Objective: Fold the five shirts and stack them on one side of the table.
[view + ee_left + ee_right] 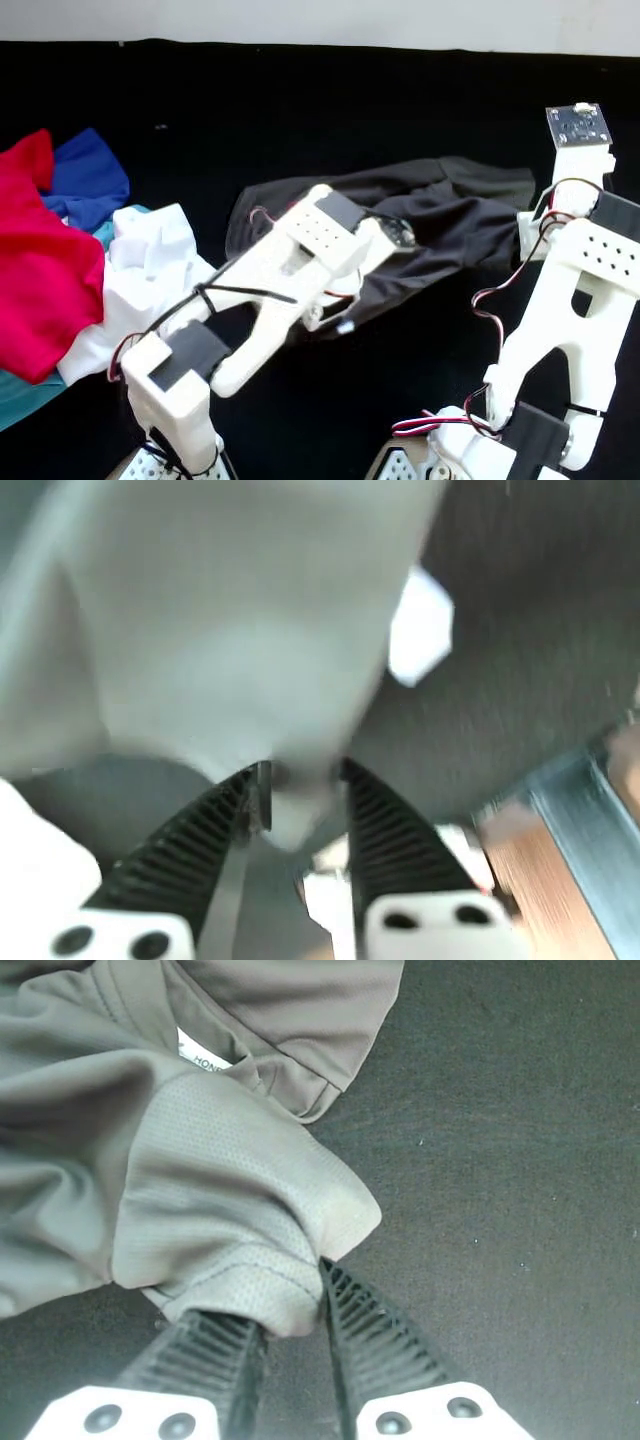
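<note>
Red crumpled fabric shirt lies at the far left of the black cloth-covered bench, heaped with a royal-blue crumpled shirt behind it, a teal shirt showing beneath it at the near edge, and a white rumpled shirt touching its right side; just right of that heap the left arm slants across the bench, and its left pincer sits at the near edge of the left part of the dark grey mesh-fabric shirt, toothed fingers pressed in on a fold of that cloth, though this view is blurred; the dark grey shirt lies apart from the heap at mid-bench, loosely spread and wrinkled, stretching from the left arm to the right arm; at its right end the right pincer pinches a rounded hem corner of the shirt between its ribbed fingers, and a small white neck label shows beyond it.
</note>
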`<action>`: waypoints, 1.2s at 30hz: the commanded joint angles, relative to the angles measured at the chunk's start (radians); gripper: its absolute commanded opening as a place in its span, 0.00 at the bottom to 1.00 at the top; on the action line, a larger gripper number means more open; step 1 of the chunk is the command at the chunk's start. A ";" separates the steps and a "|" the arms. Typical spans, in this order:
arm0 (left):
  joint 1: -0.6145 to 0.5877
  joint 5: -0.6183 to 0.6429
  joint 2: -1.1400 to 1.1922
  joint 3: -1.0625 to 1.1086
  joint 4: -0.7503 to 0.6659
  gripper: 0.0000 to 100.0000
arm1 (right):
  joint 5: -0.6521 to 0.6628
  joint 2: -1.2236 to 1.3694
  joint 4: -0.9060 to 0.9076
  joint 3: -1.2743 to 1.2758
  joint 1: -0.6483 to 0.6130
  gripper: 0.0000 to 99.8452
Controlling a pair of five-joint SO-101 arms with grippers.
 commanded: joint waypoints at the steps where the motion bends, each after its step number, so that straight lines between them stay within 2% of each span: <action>1: 0.013 -0.005 -0.050 0.005 0.020 0.14 | 0.009 -0.033 -0.007 -0.004 0.016 0.01; 9: 0.027 -0.005 -0.050 0.039 -0.046 0.10 | 0.006 -0.033 -0.005 -0.004 0.018 0.01; 15: 0.031 -0.003 -0.050 0.186 -0.304 0.11 | 0.006 -0.033 -0.005 -0.004 0.016 0.01; 20: -0.047 -0.003 -0.050 0.272 -0.443 0.14 | 0.011 -0.033 0.002 -0.004 0.018 0.01; 23: -0.082 -0.003 -0.064 0.266 -0.445 0.15 | 0.011 -0.033 0.016 -0.004 0.016 0.01; 30: -0.056 -0.008 -0.070 0.104 -0.193 0.15 | 0.011 -0.030 0.013 -0.005 0.008 0.01; 36: -0.053 -0.006 0.031 0.094 -0.242 0.15 | 0.011 -0.027 0.012 -0.005 0.008 0.01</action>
